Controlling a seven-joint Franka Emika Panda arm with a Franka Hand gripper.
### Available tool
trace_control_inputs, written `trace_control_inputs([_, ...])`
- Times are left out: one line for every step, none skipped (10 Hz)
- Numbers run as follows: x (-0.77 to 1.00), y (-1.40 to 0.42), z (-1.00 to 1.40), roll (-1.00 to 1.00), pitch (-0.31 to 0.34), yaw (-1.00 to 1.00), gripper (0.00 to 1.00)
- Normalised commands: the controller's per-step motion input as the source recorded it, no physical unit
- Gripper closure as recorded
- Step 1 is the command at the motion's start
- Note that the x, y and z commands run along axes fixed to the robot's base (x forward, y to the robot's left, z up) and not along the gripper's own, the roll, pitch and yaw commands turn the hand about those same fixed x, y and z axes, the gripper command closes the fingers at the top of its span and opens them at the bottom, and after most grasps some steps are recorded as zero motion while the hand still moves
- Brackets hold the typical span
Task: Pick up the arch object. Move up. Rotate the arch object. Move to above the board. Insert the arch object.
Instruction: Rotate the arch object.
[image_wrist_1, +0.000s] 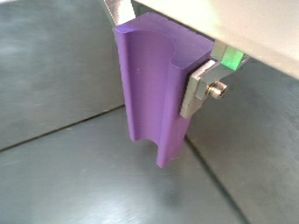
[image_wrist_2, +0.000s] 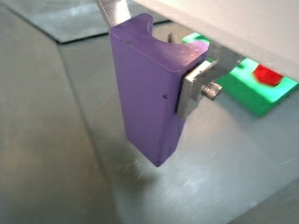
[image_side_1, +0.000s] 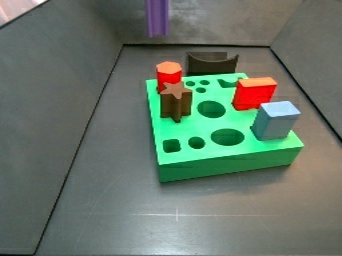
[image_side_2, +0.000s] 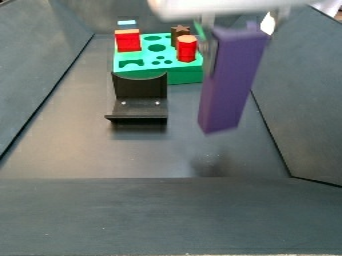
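Observation:
The arch object (image_wrist_1: 152, 87), a tall matte purple block with a scooped end, hangs upright in the air. My gripper (image_wrist_1: 158, 48) is shut on its upper part, one silver finger (image_wrist_1: 198, 87) pressed to its side. In both side views the arch object (image_side_2: 231, 78) (image_side_1: 156, 15) is well above the dark floor and apart from the board. In a side view my gripper (image_side_2: 238, 28) shows at the block's top. The board (image_side_1: 221, 160) (image_side_2: 187, 72) is a thick green slab with round and shaped holes; its corner (image_wrist_2: 246, 94) shows past the block.
On the board stand a red hexagon (image_side_1: 168, 73), a brown star (image_side_1: 175, 97), a red cube (image_side_1: 254, 93) and a grey-blue cube (image_side_1: 278, 118). A dark block with a scooped top (image_side_1: 210, 63) (image_side_2: 138, 100) sits on the floor beside the board. Dark walls enclose the floor.

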Motion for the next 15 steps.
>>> trace_control_inputs([-0.07, -1.0, 0.38, 0.07, -0.013, 0.01, 1.0])
trace_control_inputs([-0.07, -1.0, 0.34, 0.1, 0.013, 0.02, 1.0])
trace_control_inputs([-0.06, -1.0, 0.33, 0.1, 0.035, 0.02, 1.0])
trace_control_inputs([-0.07, -1.0, 0.32, 0.1, 0.047, 0.03, 1.0])
trace_control_inputs([-0.07, -1.0, 0.3, 0.09, 0.042, 0.03, 1.0])
trace_control_inputs([-0.07, -0.98, 0.28, 0.1, 0.036, 0.02, 1.0])
trace_control_inputs([-0.06, -0.77, 0.2, 0.1, 0.035, 0.03, 1.0])
trace_control_inputs([-0.05, -0.55, 0.13, 0.1, 0.031, 0.03, 1.0])
trace_control_inputs([-0.03, -0.34, 0.08, 0.09, 0.036, 0.03, 1.0])
trace_control_inputs([0.0, 0.0, 0.0, 0.02, 0.024, -1.0, 1.0])
trace_control_inputs([0.01, 0.03, -0.01, 0.01, 0.024, -1.0, 1.0])
trace_control_inputs([0.01, 0.03, -0.01, 0.01, 0.024, -1.0, 1.0])
trace_control_inputs([0.01, 0.03, 0.0, 0.01, 0.025, -1.0, 1.0])
trace_control_inputs([0.01, 0.02, 0.0, 0.01, 0.027, -1.0, 1.0])
trace_control_inputs([0.02, 0.01, 0.01, 0.01, 0.029, -1.0, 1.0])
